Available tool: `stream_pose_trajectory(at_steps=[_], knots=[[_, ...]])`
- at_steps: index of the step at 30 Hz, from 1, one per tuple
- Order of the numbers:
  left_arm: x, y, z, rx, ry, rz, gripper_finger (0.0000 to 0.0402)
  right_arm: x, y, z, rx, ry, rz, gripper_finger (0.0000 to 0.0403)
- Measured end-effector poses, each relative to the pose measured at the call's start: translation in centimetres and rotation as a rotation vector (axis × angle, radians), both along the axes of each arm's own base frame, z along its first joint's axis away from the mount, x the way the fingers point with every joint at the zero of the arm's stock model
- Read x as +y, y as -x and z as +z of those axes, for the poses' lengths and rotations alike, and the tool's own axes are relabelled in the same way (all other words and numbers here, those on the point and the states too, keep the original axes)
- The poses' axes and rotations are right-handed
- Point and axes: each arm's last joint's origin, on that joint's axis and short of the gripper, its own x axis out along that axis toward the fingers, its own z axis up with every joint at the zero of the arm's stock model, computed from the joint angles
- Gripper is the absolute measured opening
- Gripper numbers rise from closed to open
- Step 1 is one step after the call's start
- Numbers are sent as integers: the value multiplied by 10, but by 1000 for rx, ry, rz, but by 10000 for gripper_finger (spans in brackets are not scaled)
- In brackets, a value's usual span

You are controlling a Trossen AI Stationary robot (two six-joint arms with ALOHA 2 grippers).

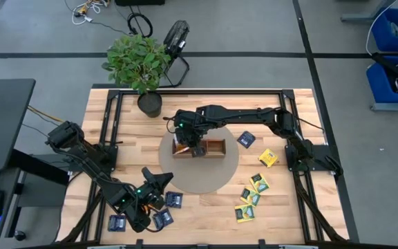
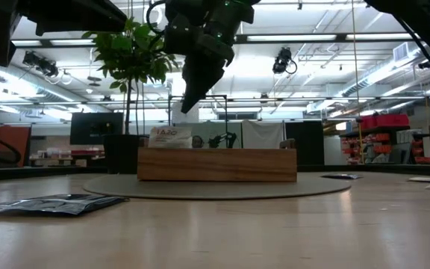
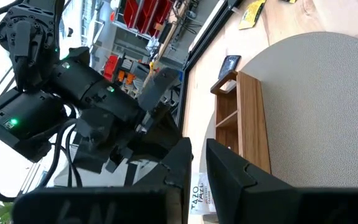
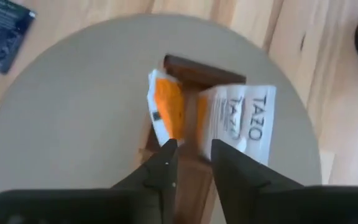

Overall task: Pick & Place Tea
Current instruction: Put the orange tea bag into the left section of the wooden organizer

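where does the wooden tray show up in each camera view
High view: the wooden tray lies at the centre, on the round grey mat.
Low view: centre, side-on.
Left wrist view: centre right, on the mat.
Right wrist view: centre, partly covered by packets.
Shared landmark: the mat.

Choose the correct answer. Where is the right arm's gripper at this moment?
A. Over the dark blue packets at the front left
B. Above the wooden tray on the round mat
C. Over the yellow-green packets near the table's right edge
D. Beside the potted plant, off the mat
B: in the high view the right gripper hangs over the wooden tray on the round mat, with orange packets below its jaws.
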Motion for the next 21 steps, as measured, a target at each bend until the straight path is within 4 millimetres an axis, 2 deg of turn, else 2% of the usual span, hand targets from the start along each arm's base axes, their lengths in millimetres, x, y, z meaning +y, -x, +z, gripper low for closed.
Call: stream_pose_trajectory(at_steps=[6,9,13,15,21], knots=[[0,0,0,0,0,0,55,13,25,27,72,-113,68,104],[0,0,0,2,22,-7,55,27,33,42,47,-154,132,79],[0,1,-5,57,106,-51,55,49,43,58,28,-126,191,27],[2,2,-7,67,133,-45,55,56,47,59,37,-106,205,8],[13,12,-14,112,224,15,55,61,74,42,55,-43,138,8]])
